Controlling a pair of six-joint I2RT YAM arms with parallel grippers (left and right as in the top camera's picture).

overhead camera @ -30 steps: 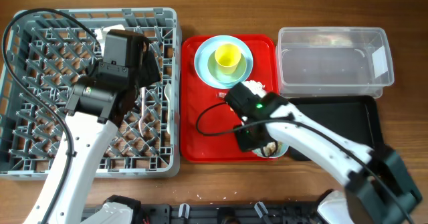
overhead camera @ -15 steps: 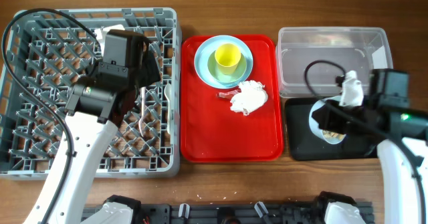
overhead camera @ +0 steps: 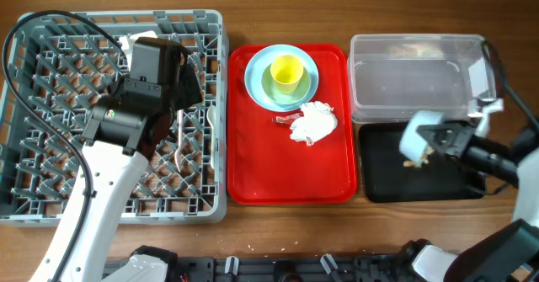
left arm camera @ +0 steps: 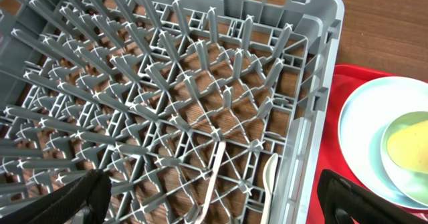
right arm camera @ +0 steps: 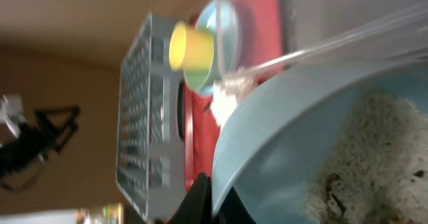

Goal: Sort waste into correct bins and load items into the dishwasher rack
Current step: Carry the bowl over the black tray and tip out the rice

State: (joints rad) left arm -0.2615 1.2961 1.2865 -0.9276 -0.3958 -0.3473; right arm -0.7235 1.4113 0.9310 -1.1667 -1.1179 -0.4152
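Tipped up since half a second ago, the pale blue bowl (overhead camera: 418, 135) stands on edge over the black tray (overhead camera: 383, 185). Its underside faces the red tray (overhead camera: 253, 172), and rice scraps (right arm camera: 374, 150) cling inside. The right gripper (overhead camera: 440, 139) clamps its rim. The left gripper (left arm camera: 210, 200) hangs spread wide over the rack (left arm camera: 167, 83).

Since 1 s ago the right arm (overhead camera: 497, 160) is off the red rectangular plastic tray (overhead camera: 253, 181) and swung out far right. Its tool (overhead camera: 435, 139) brings the small pale blue round bowl (overhead camera: 418, 135) w/ it, from the red tray's front to over the shallow black rectangular tray (overhead camera: 383, 189). Bowl was face-up 0.5 s ago, now tipped on its side. The whitish-beige rice-like scraps (right arm camera: 364, 150) lie vs. its lower wall.
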